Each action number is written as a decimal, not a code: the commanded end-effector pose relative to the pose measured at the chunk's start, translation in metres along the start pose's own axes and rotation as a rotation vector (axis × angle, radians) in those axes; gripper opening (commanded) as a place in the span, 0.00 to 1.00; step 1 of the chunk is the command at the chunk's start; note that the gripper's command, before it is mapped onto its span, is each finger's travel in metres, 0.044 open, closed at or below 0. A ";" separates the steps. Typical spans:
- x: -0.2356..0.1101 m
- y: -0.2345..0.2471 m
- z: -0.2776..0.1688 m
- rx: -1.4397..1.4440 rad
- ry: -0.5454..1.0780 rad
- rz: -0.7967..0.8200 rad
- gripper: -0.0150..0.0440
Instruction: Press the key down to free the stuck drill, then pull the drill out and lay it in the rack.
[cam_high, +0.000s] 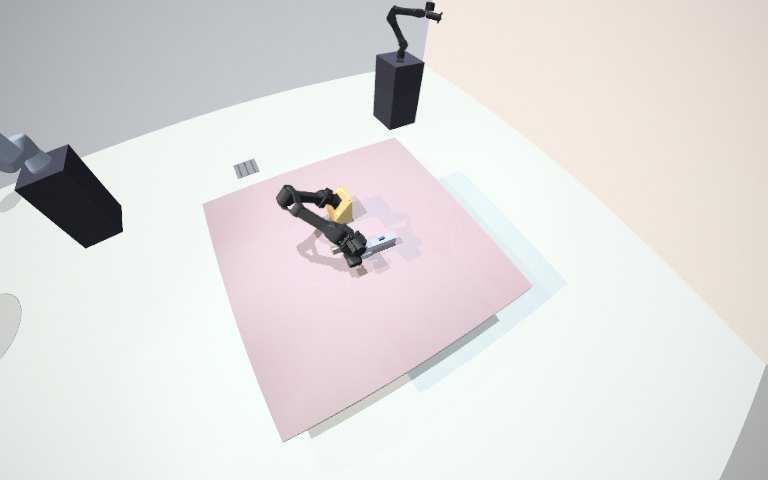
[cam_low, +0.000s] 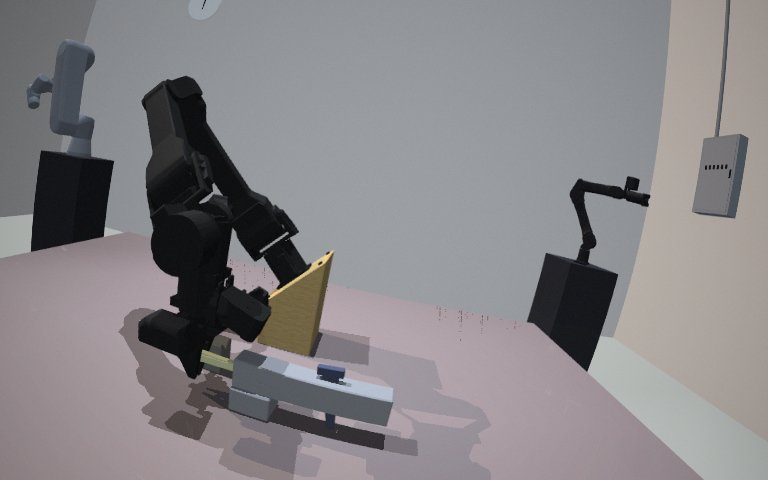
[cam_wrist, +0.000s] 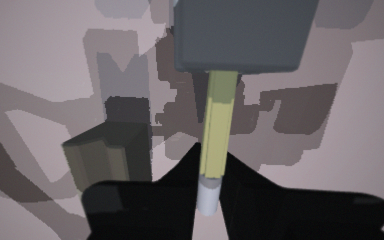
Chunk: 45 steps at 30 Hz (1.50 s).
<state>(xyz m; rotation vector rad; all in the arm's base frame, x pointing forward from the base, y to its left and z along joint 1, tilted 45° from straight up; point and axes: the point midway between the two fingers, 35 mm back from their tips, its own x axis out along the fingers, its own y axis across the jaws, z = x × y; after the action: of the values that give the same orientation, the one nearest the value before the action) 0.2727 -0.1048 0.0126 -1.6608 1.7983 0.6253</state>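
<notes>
The drill is a yellow-green rod (cam_low: 215, 360) (cam_wrist: 216, 130) with a grey tip, sticking out of the end of a grey housing (cam_high: 389, 243) (cam_low: 308, 390) (cam_wrist: 240, 37). The blue key (cam_high: 381, 238) (cam_low: 330, 373) has its head at the housing's top, and its stem shows below the housing. My gripper (cam_low: 198, 360) (cam_wrist: 205, 147) is shut on the drill near its grey tip, just outside the housing; the far finger is hidden in the exterior view. The rack, a beige grooved block (cam_high: 335, 247) (cam_low: 219, 346) (cam_wrist: 100, 160), stands close beside my gripper, at left in the wrist view.
The yellow wedge-shaped mount (cam_high: 340, 209) (cam_low: 297, 316) of my arm stands behind the housing on the pink table top (cam_high: 339, 350). A grey foot (cam_low: 250, 403) supports the housing's near end. Other arms on dark pedestals (cam_high: 399, 90) (cam_low: 572, 311) stand far off.
</notes>
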 end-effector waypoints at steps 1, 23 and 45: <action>-0.001 -0.001 -0.005 -0.002 -0.003 -0.005 0.25; -0.002 -0.001 -0.039 -0.002 -0.001 -0.005 0.25; -0.007 0.000 -0.060 -0.002 -0.001 -0.005 0.25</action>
<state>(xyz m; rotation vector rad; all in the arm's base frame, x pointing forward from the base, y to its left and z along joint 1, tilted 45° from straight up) 0.2657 -0.1445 0.0578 -1.6653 1.7997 0.6266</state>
